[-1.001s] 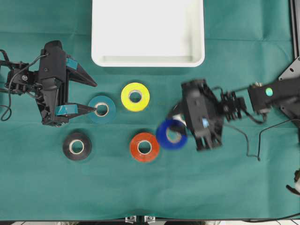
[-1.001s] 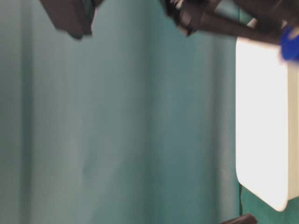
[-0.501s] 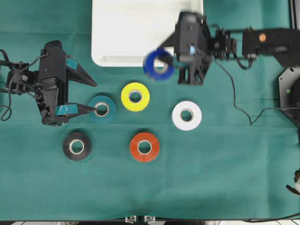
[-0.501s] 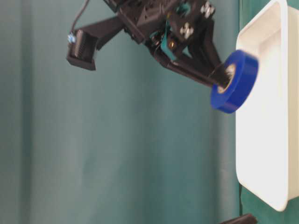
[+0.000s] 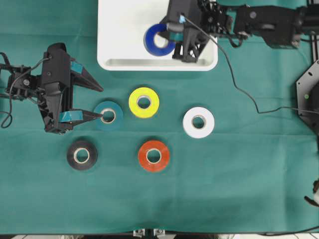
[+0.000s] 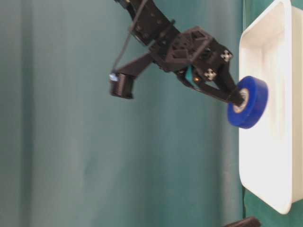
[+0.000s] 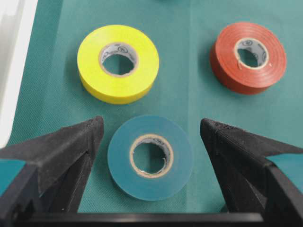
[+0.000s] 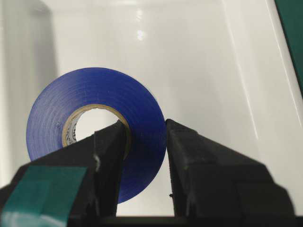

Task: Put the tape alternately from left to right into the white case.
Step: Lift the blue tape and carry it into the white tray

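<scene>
One blue roll [image 5: 158, 39] hangs over the white case [image 5: 119, 50], apparently clear of its floor, pinched through its wall by the right gripper [image 5: 172, 34], while the left gripper [image 5: 97, 103] gapes wide around the teal roll [image 5: 108, 115].

Green cloth [image 5: 239, 189], white case [image 5: 107, 50], six tape rolls [image 5: 144, 102]

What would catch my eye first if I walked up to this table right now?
Probably the blue roll, pinched through its wall by the right gripper and held over the white case at the top of the green cloth. Below it, the yellow, teal, white, red-orange and black rolls lie flat. The left gripper waits open around the teal one.
</scene>
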